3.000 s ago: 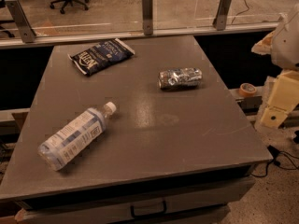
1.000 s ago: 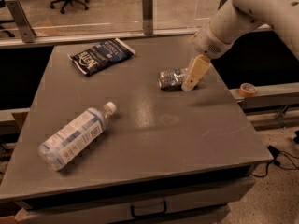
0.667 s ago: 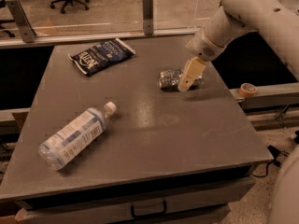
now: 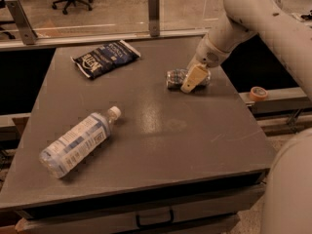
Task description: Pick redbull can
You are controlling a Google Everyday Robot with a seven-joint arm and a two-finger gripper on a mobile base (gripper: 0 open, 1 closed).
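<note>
The redbull can (image 4: 174, 78) is a small silver can with blue patches, lying on its side at the back right of the grey table (image 4: 161, 145). My gripper (image 4: 190, 84) comes down from the upper right on the white arm (image 4: 243, 18) and sits right at the can, covering its right half. Whether it touches the can cannot be told, but it does not hold it yet.
A clear water bottle (image 4: 78, 141) with a white cap lies at the front left. A dark blue snack bag (image 4: 105, 57) lies at the back left. A tape roll (image 4: 258, 92) sits on the ledge to the right. A glass rail runs behind the table.
The arm swung in from the right side and came down onto the can. Over the last second it edged slightly further over the can. The can, bottle and bag have not moved.
</note>
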